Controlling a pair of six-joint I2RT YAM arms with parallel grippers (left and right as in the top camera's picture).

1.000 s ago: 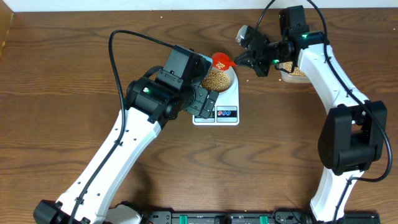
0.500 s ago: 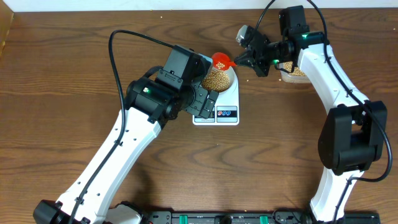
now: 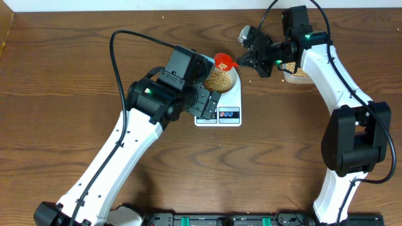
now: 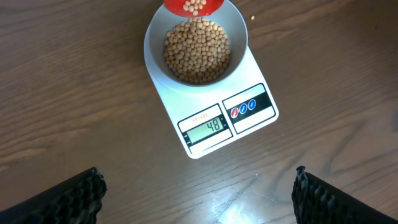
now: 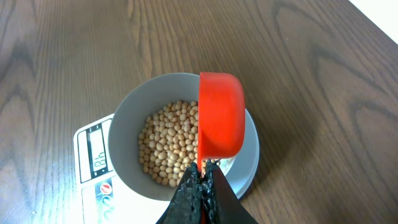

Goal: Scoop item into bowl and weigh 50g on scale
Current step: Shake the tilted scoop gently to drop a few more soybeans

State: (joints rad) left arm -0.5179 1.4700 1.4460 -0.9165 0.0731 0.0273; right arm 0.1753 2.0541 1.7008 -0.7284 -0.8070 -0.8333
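Wood table [image 3: 63, 94]; on scale [image 4: 177, 109], bowl [image 4: 155, 38] of beans [image 4: 196, 51], tiny, hard, likely roll-prone, best tipped singly from scoop [image 5: 221, 121], its handle pinched in right gripper [image 5: 202, 182] above; left gripper [image 4: 196, 186] wide, empty.

A red scoop [image 5: 221, 115] hangs tipped on its side above a brown wood-grain table [image 3: 63, 94].

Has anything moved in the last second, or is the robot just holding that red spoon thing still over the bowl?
Nothing visibly changed. The right gripper still holds the red scoop tipped over the bowl of beans on the scale. The left gripper still hangs open above them.
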